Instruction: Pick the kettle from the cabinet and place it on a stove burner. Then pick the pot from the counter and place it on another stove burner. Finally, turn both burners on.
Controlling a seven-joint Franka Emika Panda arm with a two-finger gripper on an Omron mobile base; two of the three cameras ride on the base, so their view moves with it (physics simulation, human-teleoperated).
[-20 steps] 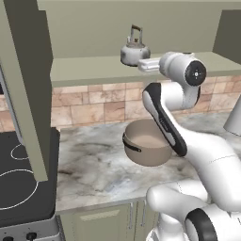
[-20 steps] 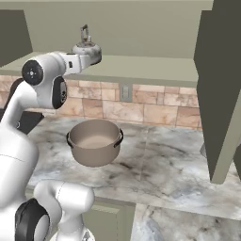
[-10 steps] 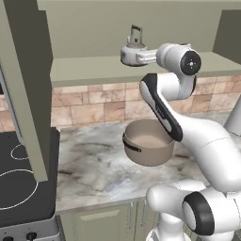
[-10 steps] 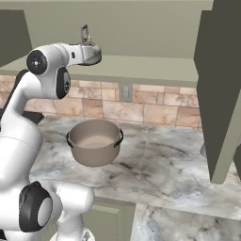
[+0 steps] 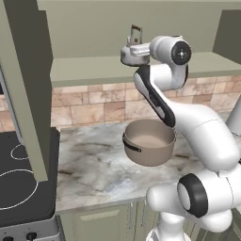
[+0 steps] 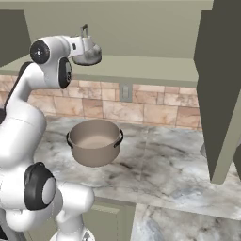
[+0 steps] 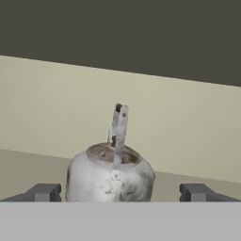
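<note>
The small silver kettle stands on the pale green shelf of the open olive cabinet. My gripper reaches level onto the shelf and stands open. In the hand view its two dark fingertips sit either side of the kettle, apart from its body, and the handle rises upright. From the right, the gripper meets the kettle. The taupe pot rests on the marbled counter below. A burner ring shows on the black cooktop at the lower left.
The open cabinet door hangs down between the cooktop and the counter. Another open door hangs at the right over the counter. A stone-tile backsplash runs behind the pot. Stove knobs sit at the front.
The hand has risen and moved left along the shelf, closer to the kettle. The jaws stayed open. Kettle and pot have not moved.
</note>
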